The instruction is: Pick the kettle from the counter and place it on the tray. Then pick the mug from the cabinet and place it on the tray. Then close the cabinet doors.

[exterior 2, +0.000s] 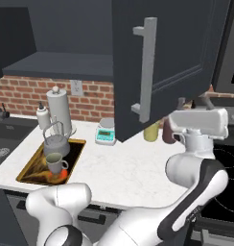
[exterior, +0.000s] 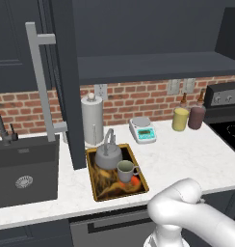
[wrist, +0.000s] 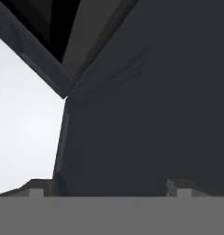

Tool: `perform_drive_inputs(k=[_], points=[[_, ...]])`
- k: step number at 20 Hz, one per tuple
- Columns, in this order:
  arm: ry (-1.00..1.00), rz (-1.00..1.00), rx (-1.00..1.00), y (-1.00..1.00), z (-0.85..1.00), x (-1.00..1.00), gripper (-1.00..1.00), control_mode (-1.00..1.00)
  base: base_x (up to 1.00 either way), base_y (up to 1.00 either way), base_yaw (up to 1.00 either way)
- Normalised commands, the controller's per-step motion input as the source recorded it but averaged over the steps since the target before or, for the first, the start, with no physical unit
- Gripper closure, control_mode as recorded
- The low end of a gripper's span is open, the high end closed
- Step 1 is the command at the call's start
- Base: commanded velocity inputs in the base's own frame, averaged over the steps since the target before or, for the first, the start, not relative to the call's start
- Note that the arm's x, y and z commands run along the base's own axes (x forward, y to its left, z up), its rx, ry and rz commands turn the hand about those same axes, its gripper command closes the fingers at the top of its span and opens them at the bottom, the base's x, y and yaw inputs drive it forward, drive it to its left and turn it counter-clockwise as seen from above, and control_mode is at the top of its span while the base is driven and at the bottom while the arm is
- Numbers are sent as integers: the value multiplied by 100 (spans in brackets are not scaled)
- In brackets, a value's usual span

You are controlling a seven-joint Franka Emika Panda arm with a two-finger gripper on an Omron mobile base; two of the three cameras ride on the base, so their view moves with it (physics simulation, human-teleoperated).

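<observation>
Both kettle (exterior: 108, 155) and mug (exterior: 125, 170) sit on tray (exterior: 94, 185); I bring open, empty end effector (wrist: 107, 192) against right cabinet door (exterior 2: 157, 62) to push it shut.

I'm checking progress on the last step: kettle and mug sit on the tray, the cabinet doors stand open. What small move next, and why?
Probably push the right cabinet door toward shut. The kettle and mug already rest on the tray, both doors still swing out, and the open claw faces this door's dark panel up close, holding nothing. The left door would follow.
</observation>
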Motion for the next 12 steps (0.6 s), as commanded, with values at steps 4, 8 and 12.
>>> perform_drive_inputs(k=[4,8,12], points=[[30,-10,-16,35,25,-13,-100,-100,0,0,0],[42,-12,-13,32,10,0,-100,-100,0,0,0],[47,-11,-13,38,7,0,-100,-100,0,0,0]])
